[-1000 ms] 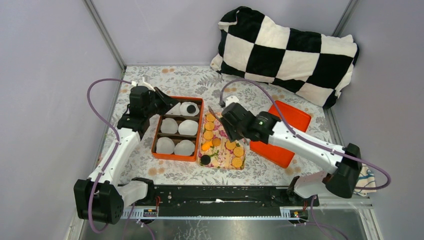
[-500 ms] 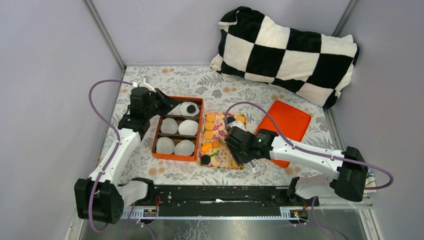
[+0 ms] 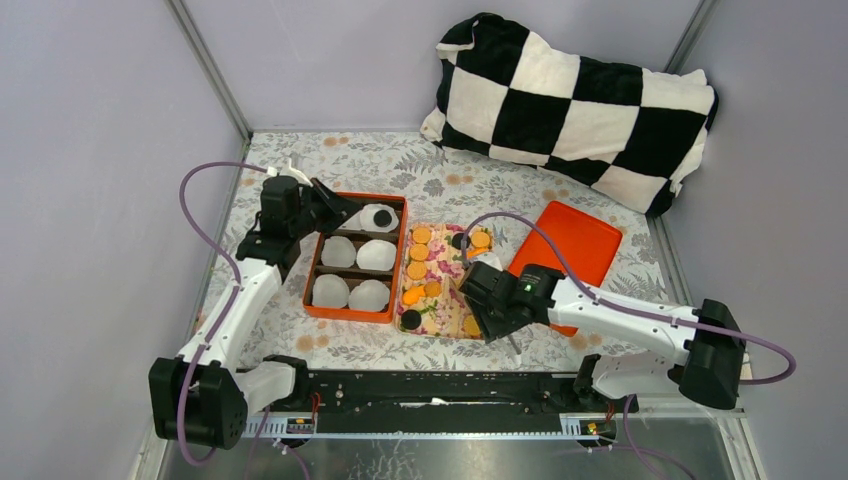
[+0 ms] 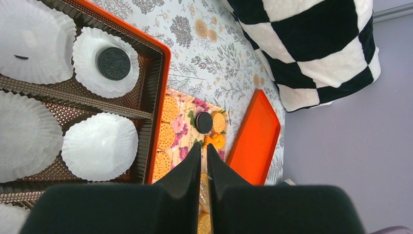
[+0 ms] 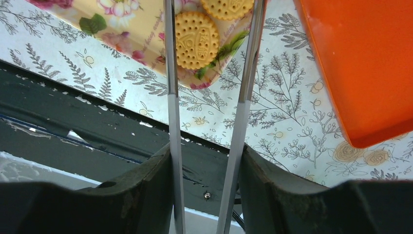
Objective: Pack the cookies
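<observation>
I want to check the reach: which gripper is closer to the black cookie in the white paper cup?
Left. The left gripper hovers just beside the black cookie at the orange box's far end. The right gripper is over the floral tray's near corner, well away.

no legible text, label, brand or number is found in any view. embossed marks are seen on a golden cookie [image 5: 196, 40] and on a black cookie [image 4: 113, 63], but they cannot be read.
</observation>
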Available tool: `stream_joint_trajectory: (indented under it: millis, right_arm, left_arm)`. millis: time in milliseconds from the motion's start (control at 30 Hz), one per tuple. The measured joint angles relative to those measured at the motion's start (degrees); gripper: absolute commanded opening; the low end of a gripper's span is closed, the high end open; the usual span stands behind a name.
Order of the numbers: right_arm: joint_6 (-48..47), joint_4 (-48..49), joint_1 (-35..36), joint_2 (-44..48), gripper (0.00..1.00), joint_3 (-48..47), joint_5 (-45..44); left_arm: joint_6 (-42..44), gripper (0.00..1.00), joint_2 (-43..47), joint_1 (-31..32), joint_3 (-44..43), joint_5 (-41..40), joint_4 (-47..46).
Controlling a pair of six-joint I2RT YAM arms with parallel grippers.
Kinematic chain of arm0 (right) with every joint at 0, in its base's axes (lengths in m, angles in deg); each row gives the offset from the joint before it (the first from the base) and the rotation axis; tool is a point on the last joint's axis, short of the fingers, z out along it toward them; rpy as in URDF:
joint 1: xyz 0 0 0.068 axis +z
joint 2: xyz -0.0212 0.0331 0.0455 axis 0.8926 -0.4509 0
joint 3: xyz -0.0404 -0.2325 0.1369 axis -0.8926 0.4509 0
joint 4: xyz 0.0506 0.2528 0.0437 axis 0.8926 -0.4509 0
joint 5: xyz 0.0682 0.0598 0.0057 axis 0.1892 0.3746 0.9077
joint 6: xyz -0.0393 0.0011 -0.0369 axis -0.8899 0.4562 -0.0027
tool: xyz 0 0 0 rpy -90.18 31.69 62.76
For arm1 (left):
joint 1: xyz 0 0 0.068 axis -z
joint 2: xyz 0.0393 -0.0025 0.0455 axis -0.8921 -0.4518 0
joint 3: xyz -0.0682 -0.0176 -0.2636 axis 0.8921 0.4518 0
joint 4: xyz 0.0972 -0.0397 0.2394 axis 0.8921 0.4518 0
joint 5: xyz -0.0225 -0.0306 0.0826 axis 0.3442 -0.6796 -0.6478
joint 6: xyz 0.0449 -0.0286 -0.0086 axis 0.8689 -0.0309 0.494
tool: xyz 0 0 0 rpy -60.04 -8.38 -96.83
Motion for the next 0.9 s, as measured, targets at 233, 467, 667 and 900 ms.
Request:
stream_joint_trajectory:
  millis: [233, 467, 667, 900]
  right_arm:
    - [-0.5, -0.7, 0.2, -4.8, 0.16, -1.7, 0.9]
    - [-3.1, -3.4, 0.3, -8.2, 0.02, -13.4, -2.4]
    - [-5.8, -2.8, 0.4, -10.6, 0.02, -21.7, -5.1]
    - [-6.8, -3.7, 0.4, -12.5, 0.06, -22.5, -6.3]
  left_arm:
    - [-0.1, 0.11, 0.7, 0.0, 0.1, 0.5, 0.0]
    - [0.0, 0.11, 0.8, -0.7, -2.7, -0.8, 3.0]
    - [-0.5, 0.1, 0.2, -5.6, -7.3, -0.7, 3.8]
    - [-0.8, 0.1, -1.6, -7.1, -7.7, 1.3, 4.2]
